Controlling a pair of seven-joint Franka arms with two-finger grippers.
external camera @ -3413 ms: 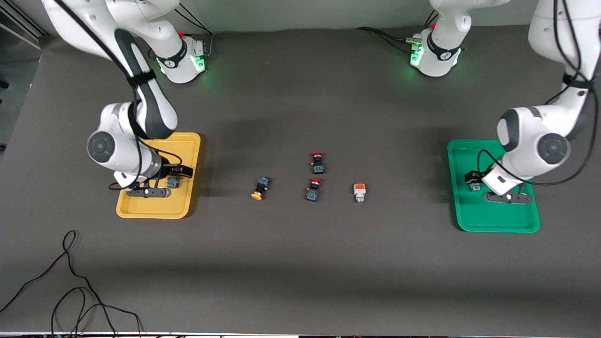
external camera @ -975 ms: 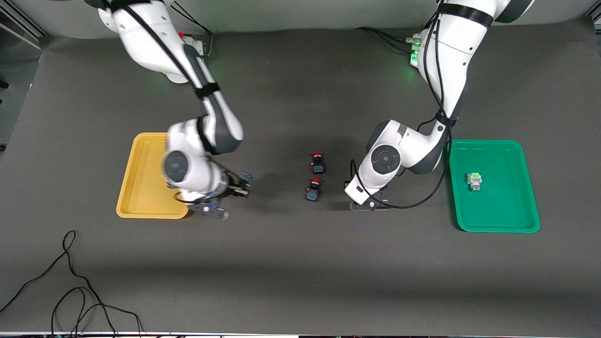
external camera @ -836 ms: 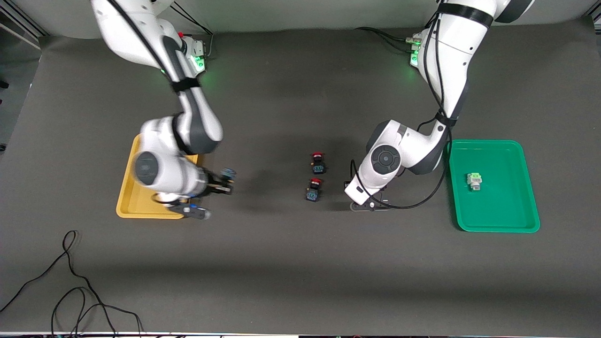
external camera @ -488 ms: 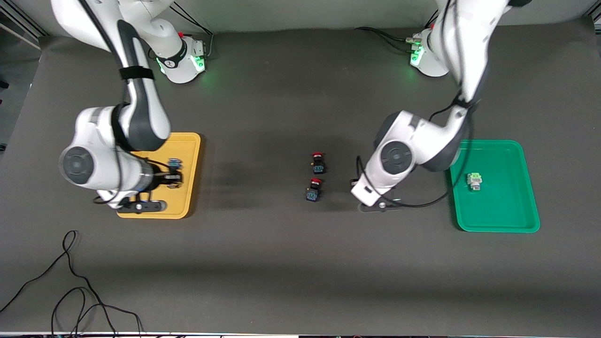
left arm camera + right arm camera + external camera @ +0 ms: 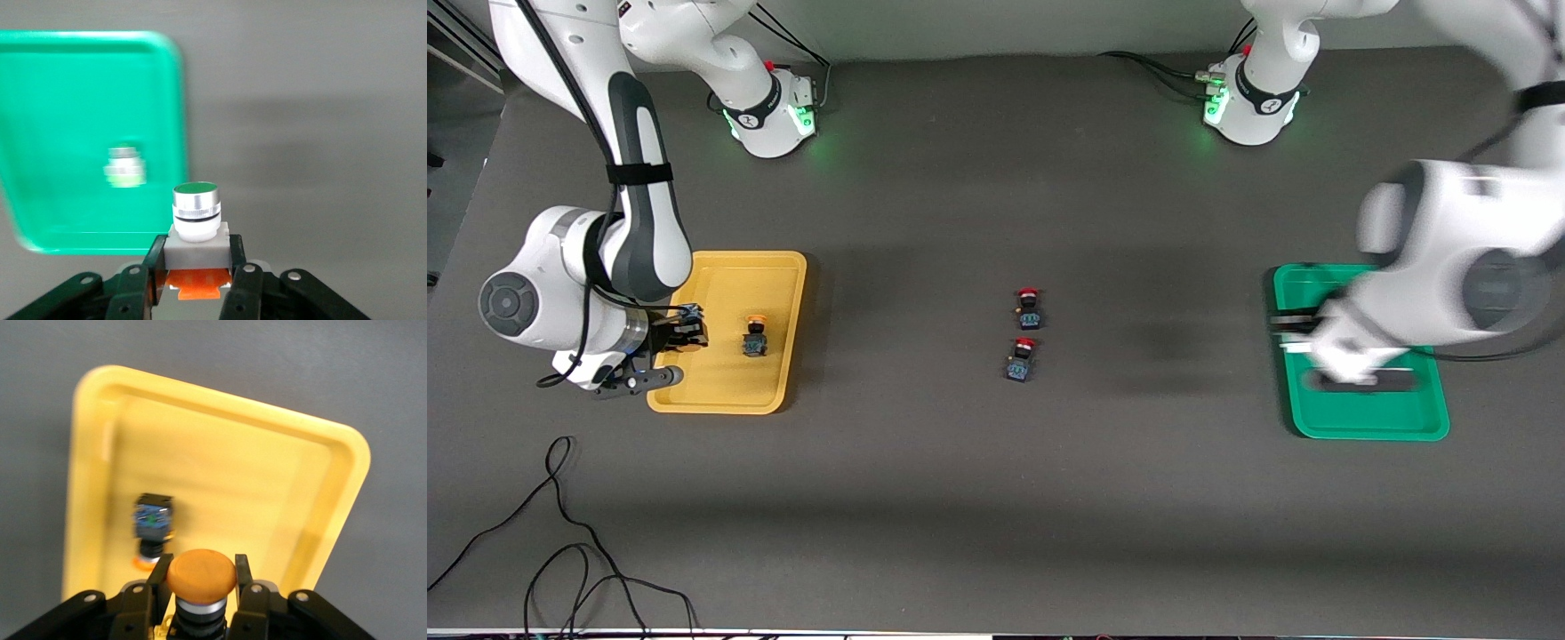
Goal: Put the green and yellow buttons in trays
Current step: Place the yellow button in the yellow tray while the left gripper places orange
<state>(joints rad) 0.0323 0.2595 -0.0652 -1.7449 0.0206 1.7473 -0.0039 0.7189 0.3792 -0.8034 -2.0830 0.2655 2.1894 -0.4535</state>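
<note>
Right gripper (image 5: 680, 335): held over the yellow tray's edge at the right arm's end of the table; closed on an orange-capped button (image 5: 201, 575), as shown in the right wrist view, fingers (image 5: 158, 573) pressed on either side below the cap.
Yellow tray (image 5: 720, 398): 1 orange-capped button on a black-blue body (image 5: 755, 338) is lying inside it, apart from the rim; the same piece is seen in the right wrist view (image 5: 153, 527).
Left gripper (image 5: 199, 273): held over the green tray's edge nearest the table's middle; clamped on a white-bodied button with a green top (image 5: 195, 213), an orange part visible beneath the body.
Green tray (image 5: 1369, 427): partly covered by the left arm in the front view; in the left wrist view 1 white button with green on it (image 5: 125, 168) is seen lying in it, blurred.
Red-capped buttons: 2 are lying mid-table, 1 (image 5: 1029, 308) farther from the front camera, 1 (image 5: 1021, 357) nearer, just beside each other, well apart from both trays.
Cable (image 5: 560, 524): black loops are lying on the table near the front camera, at the right arm's end.
</note>
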